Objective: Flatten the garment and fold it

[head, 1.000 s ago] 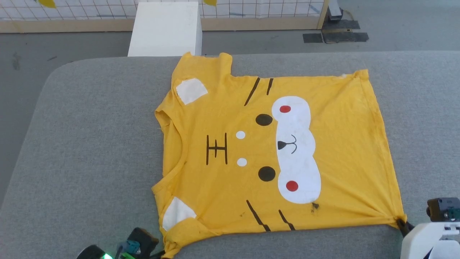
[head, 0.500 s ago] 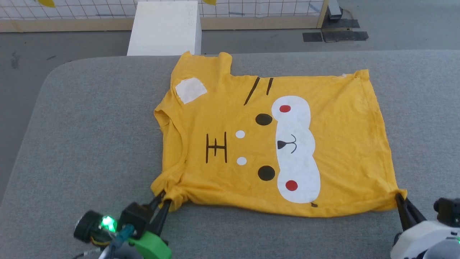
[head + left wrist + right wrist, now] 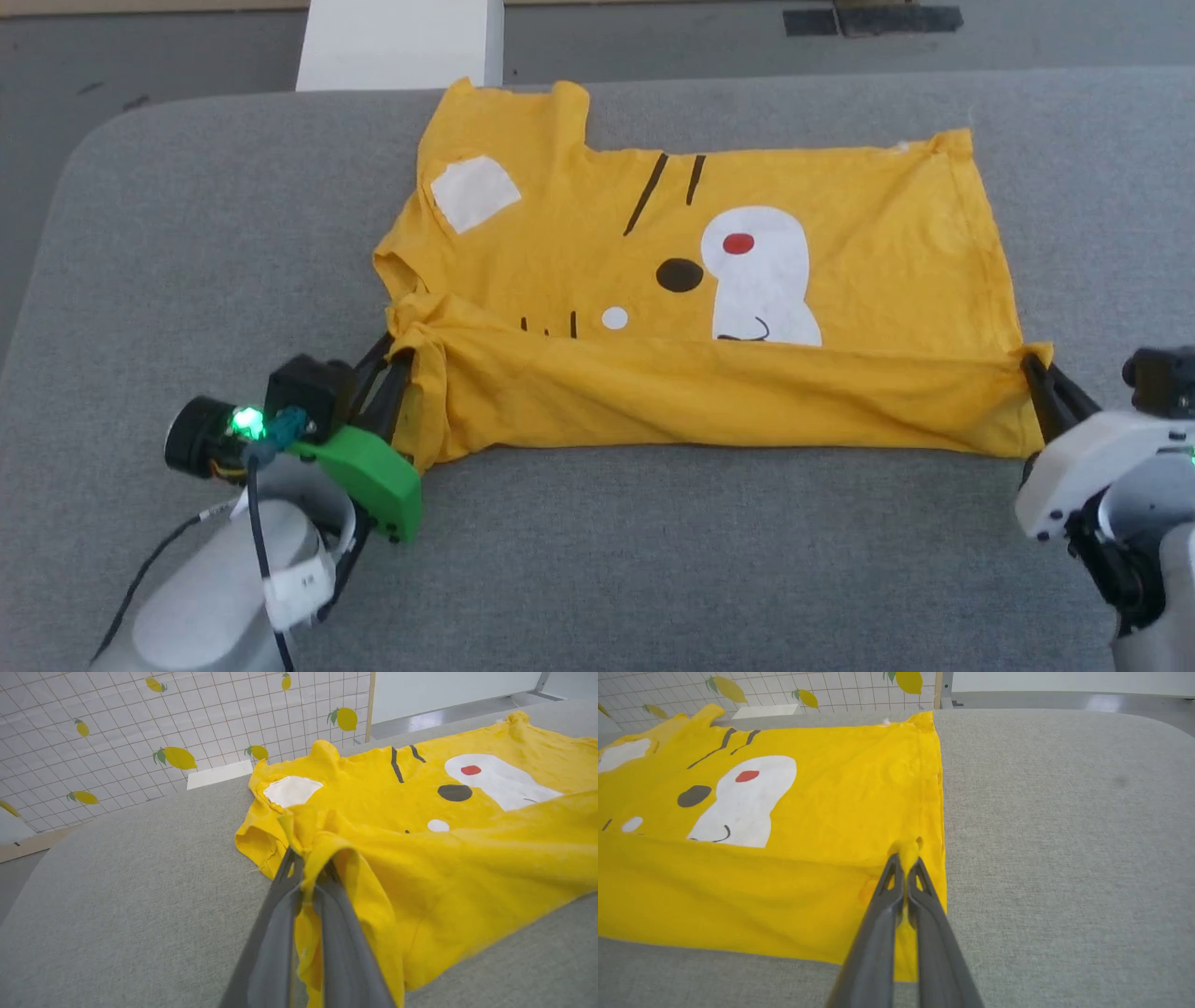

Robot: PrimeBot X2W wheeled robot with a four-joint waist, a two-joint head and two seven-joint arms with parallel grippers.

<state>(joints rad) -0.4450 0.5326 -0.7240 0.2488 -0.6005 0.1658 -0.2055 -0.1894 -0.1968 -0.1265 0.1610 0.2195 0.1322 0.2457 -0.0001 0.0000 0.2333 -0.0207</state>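
Two pincers are each clamped on a corner of the garment (image 3: 709, 401), which lies on the grey table (image 3: 653, 560), nearer its far edge than its near one. The left pincer (image 3: 397, 350) has its fingers together on bunched cloth at the sleeve end. The right pincer (image 3: 1032, 369) is pinched tight on the hem corner.

One second ago the shirt lay flat, print up, with the whole cartoon face showing and both held corners down by the table's near edge. Now that near border has been raised and carried toward the table's far edge, so a plain yellow band covers the lower half of the face. One red dot, one black dot and one small white spot show, and the white muzzle patch is cut off at the fold. The head camera has also tilted down.

Of the printed black character, three short stroke tips (image 3: 546, 325) show above the fold. A white tag (image 3: 299, 583) on the left arm is too small to read.
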